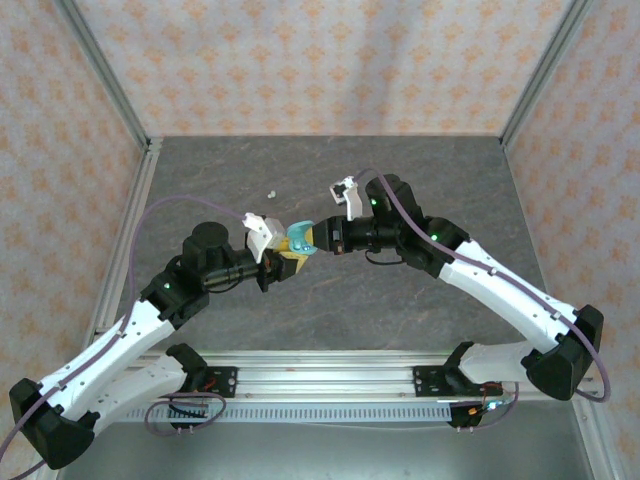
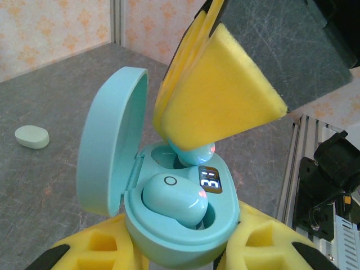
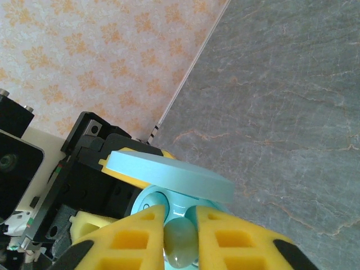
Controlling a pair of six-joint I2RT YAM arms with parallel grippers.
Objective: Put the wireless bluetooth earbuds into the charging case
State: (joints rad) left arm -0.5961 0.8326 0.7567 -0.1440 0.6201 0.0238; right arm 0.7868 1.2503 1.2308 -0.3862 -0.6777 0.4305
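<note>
Left claw is clamping the base of the pale blue oval plastic charging case, with its yellow foam fingers pressing on either side, and is holding the case over the middle of the grey stone-patterned desk. The lid is standing open, tipped back on its hinge. One pale blue rounded plastic earbud is sitting in the nearer socket, just beside a small lit display on the case's inner face. Right claw is reaching in from the right, pinching a second pale blue earbud between its yellow foam pads. That earbud's lower end is touching the mouth of the farther socket. In the right wrist view it is sitting wedged between both pads. A whitish-green rounded plastic earbud is lying on the desk, farther back and slightly left, well apart from the case.
</note>
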